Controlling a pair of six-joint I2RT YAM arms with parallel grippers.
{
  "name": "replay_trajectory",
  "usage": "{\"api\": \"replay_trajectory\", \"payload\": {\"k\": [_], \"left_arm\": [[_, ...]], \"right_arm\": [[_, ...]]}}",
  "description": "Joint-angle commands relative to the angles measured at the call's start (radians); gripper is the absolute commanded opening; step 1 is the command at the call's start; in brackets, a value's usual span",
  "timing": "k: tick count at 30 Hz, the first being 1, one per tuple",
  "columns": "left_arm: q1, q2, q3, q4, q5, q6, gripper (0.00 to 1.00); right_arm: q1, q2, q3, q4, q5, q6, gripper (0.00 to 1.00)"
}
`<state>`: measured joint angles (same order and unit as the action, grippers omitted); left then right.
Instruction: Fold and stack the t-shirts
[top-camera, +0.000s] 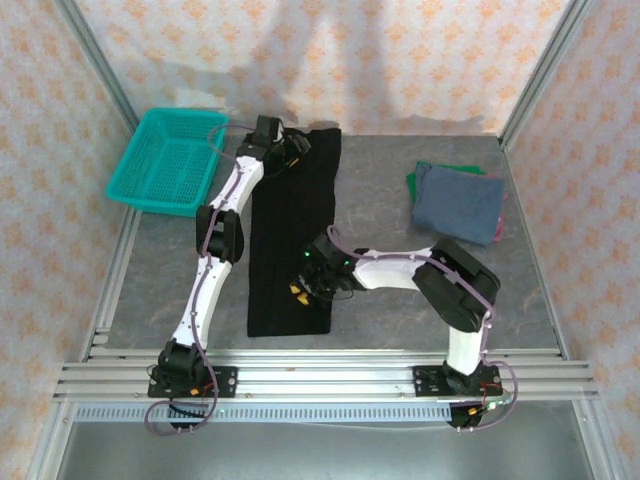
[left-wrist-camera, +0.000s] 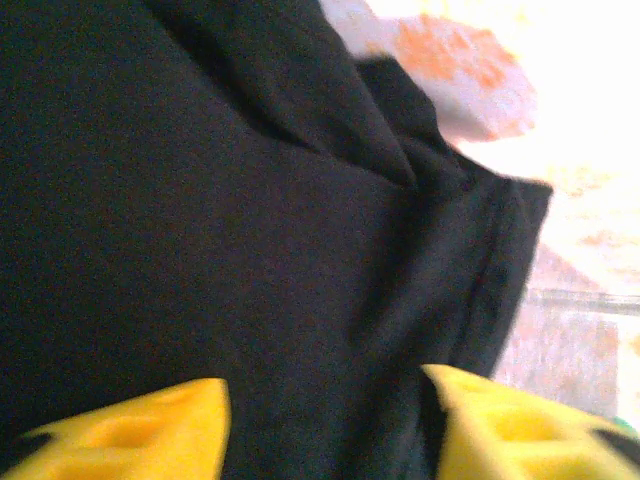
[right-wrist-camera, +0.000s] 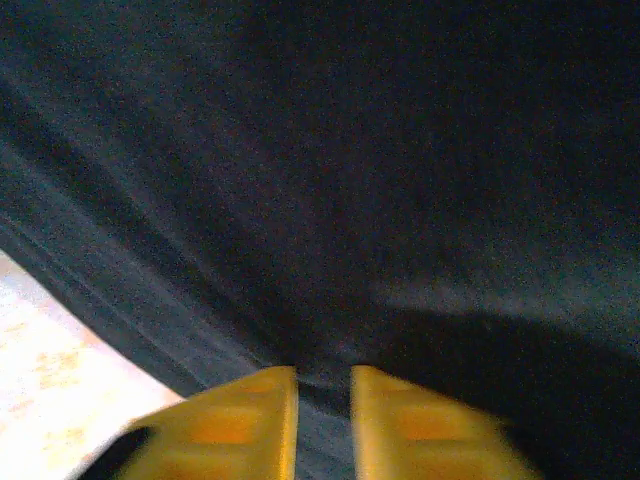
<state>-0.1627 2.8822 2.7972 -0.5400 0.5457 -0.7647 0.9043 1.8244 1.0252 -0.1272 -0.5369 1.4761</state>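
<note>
A large black t-shirt (top-camera: 290, 230) lies as a long narrow strip down the middle of the table. My left gripper (top-camera: 290, 150) is at its far end, with the jaws wide apart over the wrinkled black cloth (left-wrist-camera: 200, 200) and nothing pinched. My right gripper (top-camera: 298, 290) sits low on the near part of the strip. In the right wrist view its yellow fingers (right-wrist-camera: 250, 420) stand a narrow gap apart, right over the black cloth (right-wrist-camera: 350, 150). At the right rear lies a folded slate-blue shirt (top-camera: 458, 200), with a green one (top-camera: 425, 175) and a maroon one (top-camera: 500, 225) showing under it.
A teal mesh basket (top-camera: 150, 202) stands at the back left, close to the left arm's elbow. Metal rails (top-camera: 320, 375) run along the near edge. Patterned walls enclose the table on three sides.
</note>
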Motion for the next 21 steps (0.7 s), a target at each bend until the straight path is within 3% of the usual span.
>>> {"api": "replay_trajectory", "payload": {"k": [1, 3, 5, 7, 10, 15, 21], "left_arm": [[-0.006, -0.245, -0.033, -0.183, 0.033, 0.068, 0.65], [-0.001, -0.398, -0.131, -0.234, 0.012, 0.107, 0.68], [0.001, -0.571, -0.281, -0.262, -0.022, 0.155, 0.7], [0.002, -0.761, -0.475, -0.29, -0.075, 0.211, 0.7], [0.003, -1.057, -0.826, -0.302, -0.109, 0.259, 0.71], [-0.005, -1.524, -1.456, -0.294, -0.134, 0.245, 0.71], [-0.046, -1.973, -2.016, -0.226, -0.084, 0.093, 0.7]], "right_arm": [[-0.002, -0.15, 0.079, -0.305, 0.096, -0.161, 0.39], [-0.009, -0.215, 0.097, -0.399, 0.123, -0.253, 0.48], [-0.019, -0.275, 0.1, -0.482, 0.157, -0.357, 0.5], [-0.029, -0.34, 0.084, -0.542, 0.168, -0.471, 0.61], [-0.048, -0.404, 0.048, -0.589, 0.149, -0.623, 0.66], [-0.053, -0.433, -0.047, -0.482, 0.078, -0.759, 0.72], [-0.022, -0.399, -0.147, -0.272, 0.015, -0.687, 0.75]]}}
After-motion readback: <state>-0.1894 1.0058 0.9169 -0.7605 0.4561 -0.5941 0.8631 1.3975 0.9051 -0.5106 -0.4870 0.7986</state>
